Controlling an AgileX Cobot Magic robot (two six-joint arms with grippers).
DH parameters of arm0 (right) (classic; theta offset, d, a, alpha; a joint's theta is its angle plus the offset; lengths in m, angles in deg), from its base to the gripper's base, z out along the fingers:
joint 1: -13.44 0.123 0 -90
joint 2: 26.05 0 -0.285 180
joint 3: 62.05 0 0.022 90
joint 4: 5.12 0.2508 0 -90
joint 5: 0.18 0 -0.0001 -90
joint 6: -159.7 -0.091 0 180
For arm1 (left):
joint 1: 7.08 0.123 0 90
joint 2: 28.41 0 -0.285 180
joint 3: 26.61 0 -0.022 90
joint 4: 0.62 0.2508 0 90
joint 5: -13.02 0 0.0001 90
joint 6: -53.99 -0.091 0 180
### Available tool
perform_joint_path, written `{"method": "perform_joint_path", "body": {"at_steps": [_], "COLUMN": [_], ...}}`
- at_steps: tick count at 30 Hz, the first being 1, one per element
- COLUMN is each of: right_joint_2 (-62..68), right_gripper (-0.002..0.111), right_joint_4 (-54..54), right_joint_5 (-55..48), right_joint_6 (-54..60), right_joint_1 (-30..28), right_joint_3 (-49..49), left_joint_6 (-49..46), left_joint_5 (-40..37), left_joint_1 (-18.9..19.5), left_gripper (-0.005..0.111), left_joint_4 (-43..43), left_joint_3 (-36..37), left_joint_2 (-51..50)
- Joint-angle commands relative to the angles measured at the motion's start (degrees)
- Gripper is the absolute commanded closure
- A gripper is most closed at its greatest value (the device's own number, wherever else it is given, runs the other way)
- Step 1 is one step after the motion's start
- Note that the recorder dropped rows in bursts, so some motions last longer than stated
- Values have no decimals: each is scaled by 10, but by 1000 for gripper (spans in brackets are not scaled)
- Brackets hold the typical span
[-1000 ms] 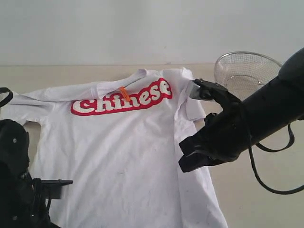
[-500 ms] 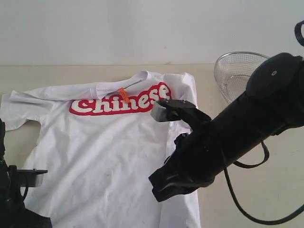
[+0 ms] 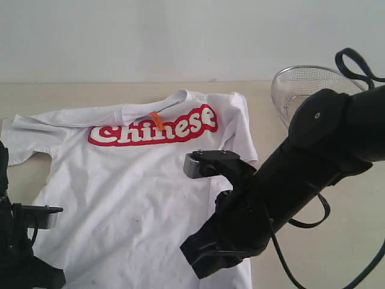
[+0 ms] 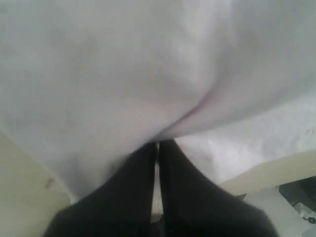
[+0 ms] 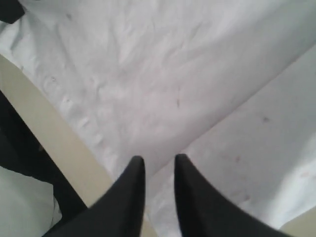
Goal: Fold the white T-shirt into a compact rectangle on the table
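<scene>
We saw the shirt (image 3: 144, 180) lying chest-up on the desk (image 3: 66, 93), one side folded inward, the left jaws pinching cloth near its edge, likely to steady it, and the right jaws slightly parted above that fold.

On my feed the left end effector (image 4: 158, 143) has its two black fingers pressed together, nipping a raised fold of the white T-shirt (image 4: 123, 64). The cloth fills most of the picture, blurred. Pale bench (image 4: 24, 197) shows past the shirt's edge.
</scene>
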Motion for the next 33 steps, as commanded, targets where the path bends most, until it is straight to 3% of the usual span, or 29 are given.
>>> {"method": "perform_joint_path", "body": {"at_steps": [1, 3, 7, 25, 27, 31, 33], "right_joint_2": [-20, -22, -19, 61, 62, 62, 62], "right_gripper": [53, 49, 62, 63, 72, 107, 108], "right_joint_4": [-22, -58, -154, -158, -158, -158, -159], "right_joint_5": [25, 29, 44, 78, 84, 86, 86], "right_joint_6": [-34, -73, -162, -176, -179, -171, -170], "right_joint_1": [1, 1, 1, 1, 1, 1, 1], "right_joint_3": [0, 0, 0, 0, 0, 0, 0], "left_joint_6": [-16, -16, -16, -25, -24, -29, -49], "left_joint_5": [34, 31, 20, 13, 13, 18, 18], "left_joint_1": [3, 3, 3, 3, 3, 3, 3], "left_gripper": [102, 102, 102, 102, 102, 102, 102], "left_joint_4": [-4, -4, -5, -6, -10, -20, -45], "left_joint_3": [4, 6, 7, 7, 7, 7, 7], "left_joint_2": [31, 45, 81, 91, 91, 91, 91]}}
